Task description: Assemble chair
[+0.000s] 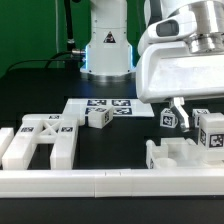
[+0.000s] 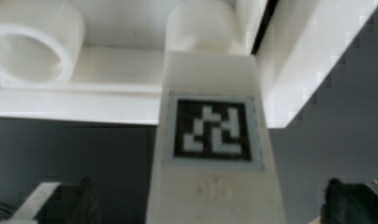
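The gripper (image 2: pixel 209 201) gapes wide, holding nothing; the tagged chair part (image 2: pixel 212 130) sits between its jaws, seemingly touching neither.

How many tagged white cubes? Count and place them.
4: one cube beside the marker board, one just left of the jaws, one at the exterior view's right edge, one partly hidden behind it. Others may be hidden.

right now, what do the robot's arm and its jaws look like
The arm is glossy white with rounded segments; its base shows a blue light ring and a dark triangular mark. A black cable runs beside it. A bulky white boxy housing tops slim jaws with dark tips.
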`<action>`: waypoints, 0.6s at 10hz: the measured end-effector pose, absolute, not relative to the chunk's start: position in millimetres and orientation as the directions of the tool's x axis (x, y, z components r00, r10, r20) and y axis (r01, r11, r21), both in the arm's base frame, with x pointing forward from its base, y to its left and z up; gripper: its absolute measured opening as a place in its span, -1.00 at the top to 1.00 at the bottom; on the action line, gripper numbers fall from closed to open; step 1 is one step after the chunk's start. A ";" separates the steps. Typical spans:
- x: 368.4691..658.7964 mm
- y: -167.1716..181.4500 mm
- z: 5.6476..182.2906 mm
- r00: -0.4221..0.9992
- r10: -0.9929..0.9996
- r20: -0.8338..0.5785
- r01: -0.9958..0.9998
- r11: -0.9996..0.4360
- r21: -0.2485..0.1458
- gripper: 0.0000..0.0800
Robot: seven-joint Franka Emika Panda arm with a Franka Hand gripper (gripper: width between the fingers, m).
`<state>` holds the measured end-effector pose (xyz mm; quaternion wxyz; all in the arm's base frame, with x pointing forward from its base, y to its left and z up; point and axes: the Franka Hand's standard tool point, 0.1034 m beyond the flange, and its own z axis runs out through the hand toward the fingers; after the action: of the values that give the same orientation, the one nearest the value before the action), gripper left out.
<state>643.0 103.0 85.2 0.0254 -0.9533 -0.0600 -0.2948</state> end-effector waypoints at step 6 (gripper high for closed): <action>649.6 95.2 112.9 0.854 0.112 0.507 0.141 -0.990 -0.020 -0.62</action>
<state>649.6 95.2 112.9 0.0280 -0.9625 -0.0656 -0.2616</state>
